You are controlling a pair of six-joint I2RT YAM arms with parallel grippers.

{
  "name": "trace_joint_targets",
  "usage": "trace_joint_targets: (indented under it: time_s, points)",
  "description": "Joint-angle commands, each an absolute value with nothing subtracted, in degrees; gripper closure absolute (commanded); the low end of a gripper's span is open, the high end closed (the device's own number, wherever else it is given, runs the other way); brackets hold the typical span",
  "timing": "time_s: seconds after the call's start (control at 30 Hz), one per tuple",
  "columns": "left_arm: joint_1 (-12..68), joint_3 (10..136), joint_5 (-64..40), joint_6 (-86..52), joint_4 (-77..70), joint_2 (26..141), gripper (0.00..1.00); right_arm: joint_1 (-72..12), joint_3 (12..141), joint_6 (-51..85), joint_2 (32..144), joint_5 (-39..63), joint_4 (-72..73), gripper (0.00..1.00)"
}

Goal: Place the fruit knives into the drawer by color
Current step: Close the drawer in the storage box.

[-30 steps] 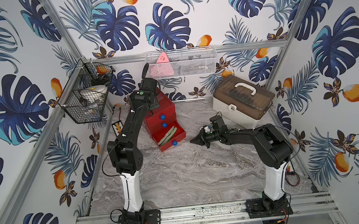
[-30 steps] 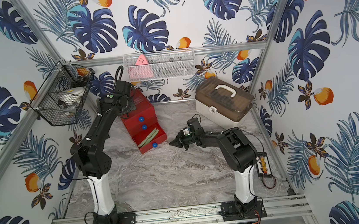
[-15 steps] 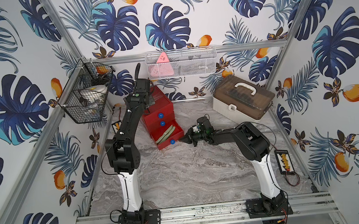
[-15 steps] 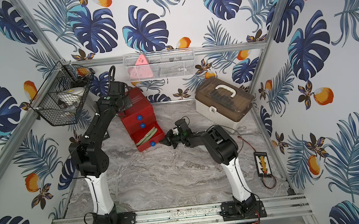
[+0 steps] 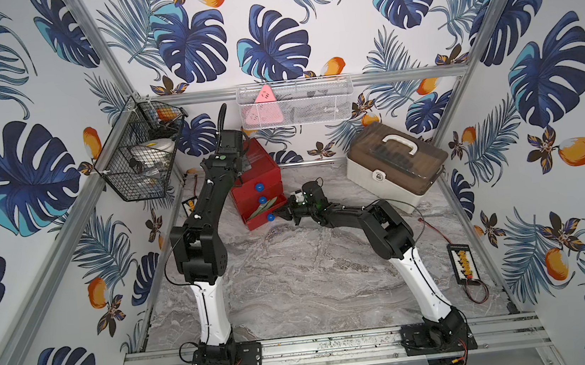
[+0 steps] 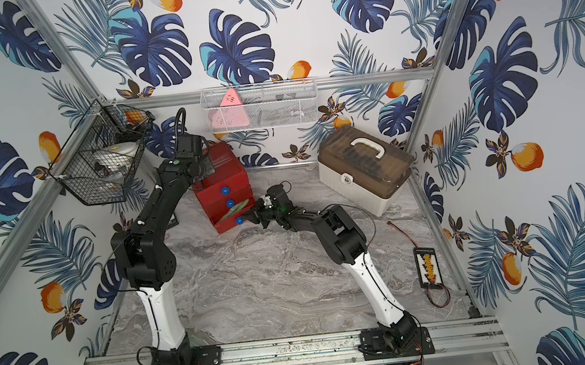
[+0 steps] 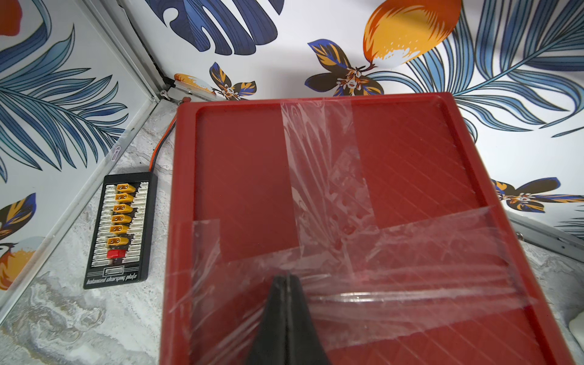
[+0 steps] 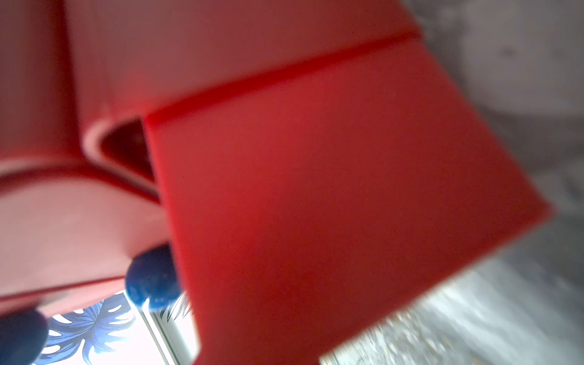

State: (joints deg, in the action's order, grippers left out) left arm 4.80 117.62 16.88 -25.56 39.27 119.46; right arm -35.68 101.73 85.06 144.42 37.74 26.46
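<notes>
The red drawer chest (image 5: 258, 174) (image 6: 225, 173) stands at the back left of the table, with round blue knobs (image 5: 259, 186) on its fronts. Its bottom drawer is part way out, and pale green fruit knives (image 5: 263, 208) (image 6: 235, 210) lie inside. My right gripper (image 5: 280, 214) (image 6: 251, 217), shut and holding nothing, is against that drawer's front beside its knob (image 5: 270, 217). The right wrist view is a blur of red drawer front (image 8: 316, 205) and does not show the jaws. My left gripper (image 7: 286, 279) is shut, with its tip on the taped top of the chest (image 7: 246, 177).
A beige case (image 5: 396, 165) with a brown lid stands at the back right. A black wire basket (image 5: 140, 162) hangs on the left wall and a white mesh basket (image 5: 294, 103) on the back rail. Charging boards lie beside the chest (image 7: 121, 227) and at the right edge (image 5: 464, 263).
My right gripper has moved left across the table to the bottom drawer's front. That drawer now stands less far out. The left arm shifted slightly over the chest.
</notes>
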Motion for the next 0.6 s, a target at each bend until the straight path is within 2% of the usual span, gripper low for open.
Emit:
trace_joint_targets:
  time_s: [0.0,0.3,0.43,0.5,0.53,0.57]
  points:
    - [4.8,115.4,10.2,-25.5,52.4,120.9,1.0,-35.8,106.3,86.1,147.8,35.7,25.6,0.99]
    - [5.5,112.2,9.2,-25.4,52.5,118.5,1.0,-35.4,123.3,85.5,156.7,35.8,20.8,0.95]
    - [6.5,110.0,9.6,-25.2,52.9,115.1,1.0,-35.5,116.5,87.1,153.1,35.7,25.8,0.91]
    - [7.0,108.8,9.7,-25.7,53.0,112.7,1.0,-35.5,109.7,87.0,148.6,35.9,28.4,0.77]
    - [7.5,108.7,10.0,-25.7,53.2,111.7,1.0,-35.6,107.0,86.8,146.5,36.4,29.5,0.64]
    - [8.2,108.7,10.3,-25.5,53.5,110.6,1.0,-35.7,103.9,86.5,144.2,37.3,30.6,0.35]
